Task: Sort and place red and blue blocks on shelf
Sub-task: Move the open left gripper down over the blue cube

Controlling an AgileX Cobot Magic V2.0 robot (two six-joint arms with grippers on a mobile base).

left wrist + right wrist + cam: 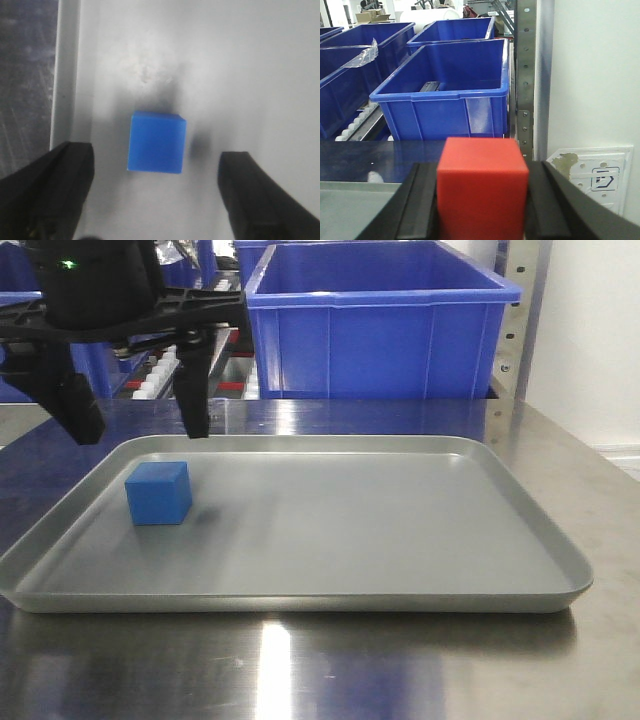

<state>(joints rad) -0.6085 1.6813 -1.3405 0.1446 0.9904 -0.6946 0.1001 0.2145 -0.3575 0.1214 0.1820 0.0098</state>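
- The left end effector (140, 428) hung above the far-left part of the tray (300, 598), with its black fingers (192, 390) spread wide and nothing between the tips.
- The blue block (158, 493) sat flat on the tray floor near the tray's left rim. In the left wrist view it lay between the two open fingers, touching neither.
- The tray itself, shallow and grey, rested on the steel counter (400, 670).
- Behind the tray's far rim stood a large blue bin (375, 330) on the shelf. White roller tracks (155, 375) showed to the bin's left (partly hidden by the arm).
- A perforated grey upright of the shelf (515, 330) rose beyond the tray's far-right corner.
- The right end effector (482, 200) was seen only in its own wrist view. It was pinching the red block (482, 187) squarely between its dark fingers (422, 205), off the counter. A grey corner of the tray lay low to its left, and the bins on the shelf stood ahead.
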